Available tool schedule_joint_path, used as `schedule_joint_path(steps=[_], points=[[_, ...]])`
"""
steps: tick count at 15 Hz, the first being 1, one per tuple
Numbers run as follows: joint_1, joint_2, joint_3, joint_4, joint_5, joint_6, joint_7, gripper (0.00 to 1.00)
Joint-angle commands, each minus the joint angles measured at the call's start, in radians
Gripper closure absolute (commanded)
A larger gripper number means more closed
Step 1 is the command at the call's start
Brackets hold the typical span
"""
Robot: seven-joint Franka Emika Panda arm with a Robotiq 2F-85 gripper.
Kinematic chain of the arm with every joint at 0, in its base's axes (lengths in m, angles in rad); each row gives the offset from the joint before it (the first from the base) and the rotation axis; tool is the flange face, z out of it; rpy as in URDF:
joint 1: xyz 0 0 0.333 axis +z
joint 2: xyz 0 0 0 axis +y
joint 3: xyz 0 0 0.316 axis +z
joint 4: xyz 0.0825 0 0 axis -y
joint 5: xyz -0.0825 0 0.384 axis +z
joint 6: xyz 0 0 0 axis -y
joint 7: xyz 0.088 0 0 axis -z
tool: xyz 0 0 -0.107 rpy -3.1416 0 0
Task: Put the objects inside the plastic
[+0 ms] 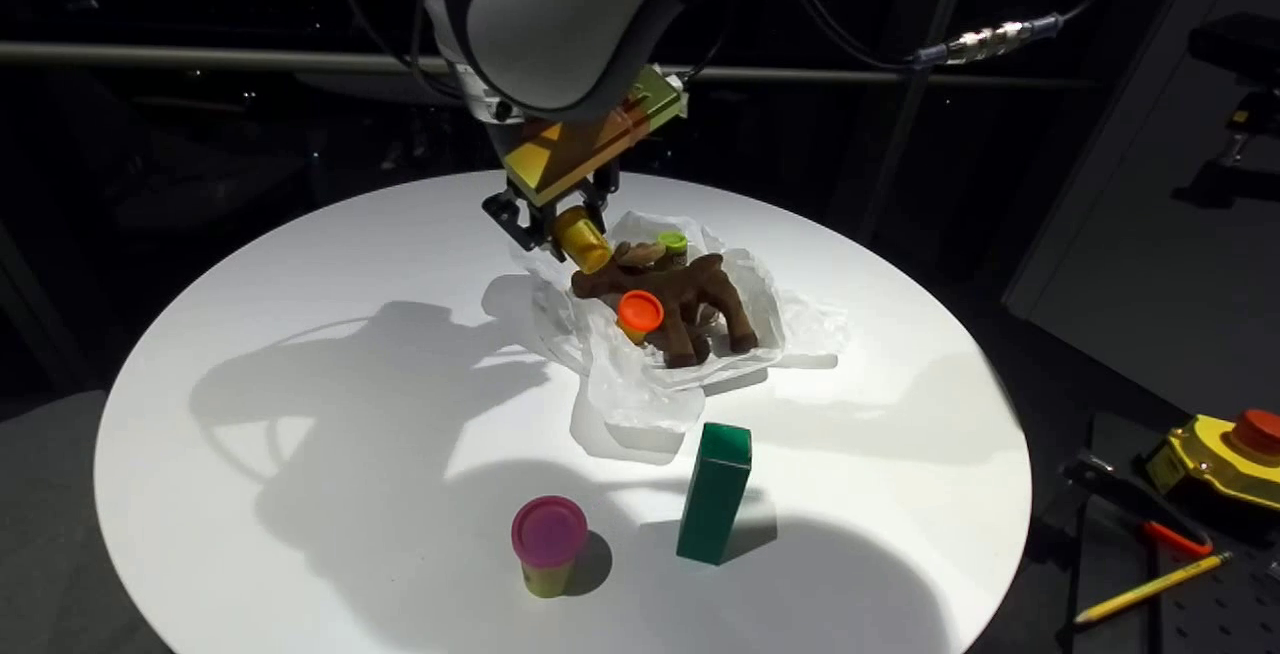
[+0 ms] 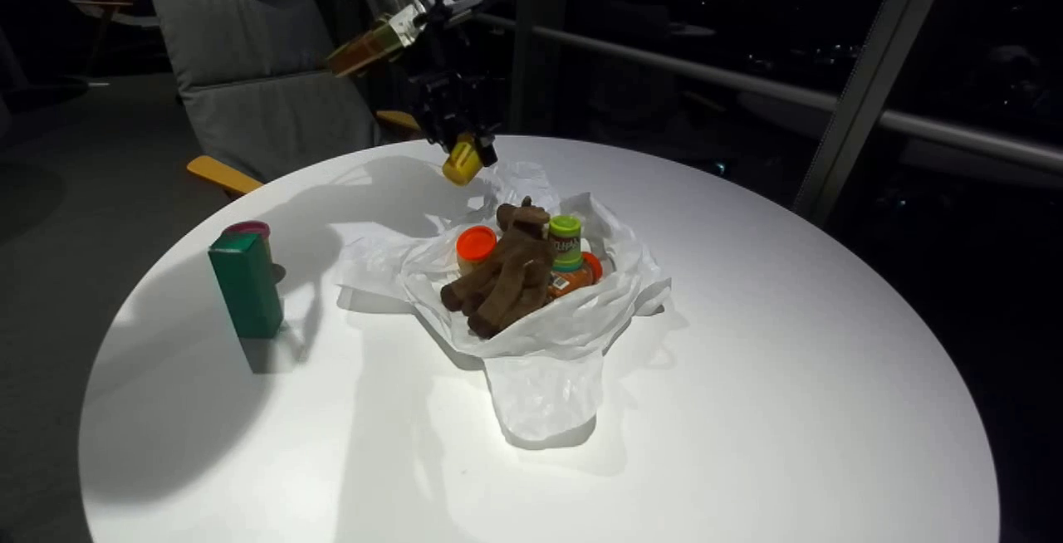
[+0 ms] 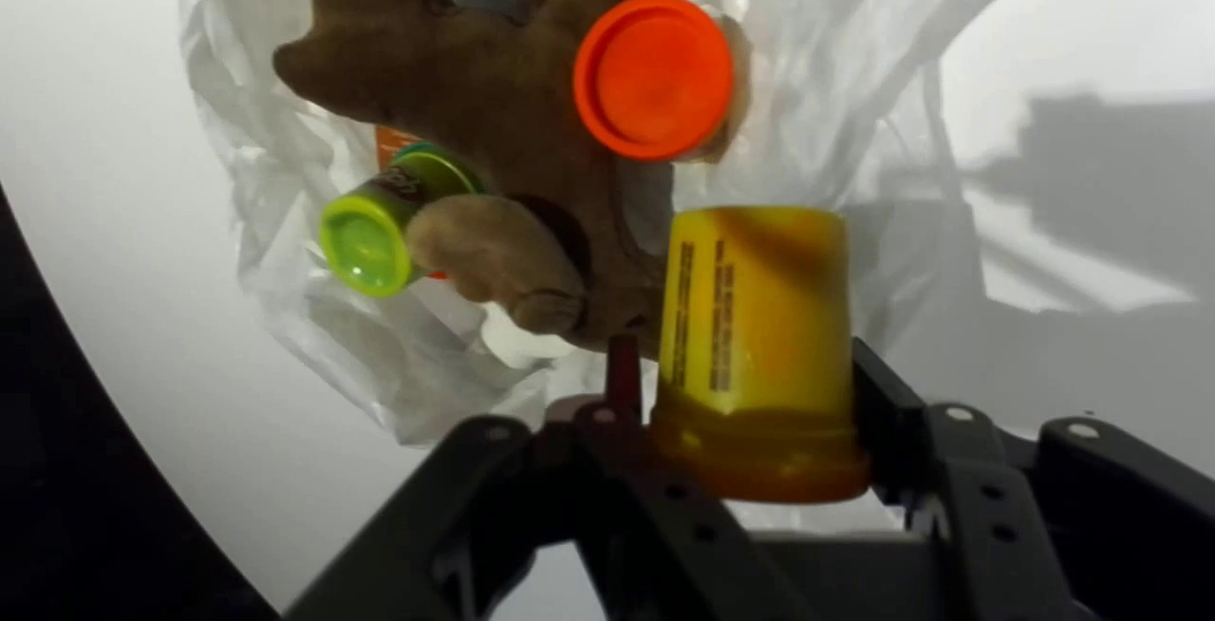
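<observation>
One yellow tub [image 1: 583, 242] is held, tilted, between the jaws of your pincer [image 3: 750, 384], near the upper-left edge of the white plastic bag [image 2: 544, 398] in both exterior views. You look to be at the placing step: the next move probably calls for bringing the tub inward over the bag's mouth, lowering it, then letting go gently so that it doesn't roll off the pile. The bag, spread open mid-frame on the desk [image 2: 789, 410], contains a brown plush [image 2: 519, 269], an orange-lidded tub [image 1: 640, 311] and a green-lidded tub [image 2: 566, 244]. Two objects stand outside for you to load: a magenta-lidded tub [image 1: 549, 534] at bottom centre and a green box [image 1: 714, 494] to its right, in an exterior view. You can't see much beneath the plush; an orange container [image 2: 573, 281] there is partly covered. The wrist view crops the plush's legs at the top, and your jaws look dark and blurred along the bottom.
</observation>
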Motion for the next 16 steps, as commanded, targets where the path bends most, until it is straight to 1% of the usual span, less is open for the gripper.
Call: schedule_joint_path(steps=[1, 3, 6, 10, 11, 12, 13, 14, 15, 16], points=[[-0.025, -0.042, -0.032, -0.121, -0.086, 0.071, 0.118, 0.73], [-0.039, -0.049, -0.048, -0.167, -0.119, 0.091, 0.171, 0.73], [-0.060, -0.067, -0.051, -0.227, -0.148, 0.113, 0.219, 0.73], [-0.076, -0.067, -0.046, -0.256, -0.174, 0.108, 0.245, 0.73], [-0.084, -0.067, -0.039, -0.258, -0.168, 0.107, 0.244, 0.56], [-0.085, -0.068, -0.038, -0.260, -0.167, 0.104, 0.248, 0.23], [-0.085, -0.066, -0.040, -0.257, -0.168, 0.101, 0.254, 0.23], [-0.084, -0.066, -0.041, -0.255, -0.169, 0.099, 0.260, 0.22], [-0.083, -0.069, -0.041, -0.255, -0.170, 0.099, 0.265, 0.16], [-0.084, -0.070, -0.039, -0.254, -0.169, 0.100, 0.267, 0.07]])
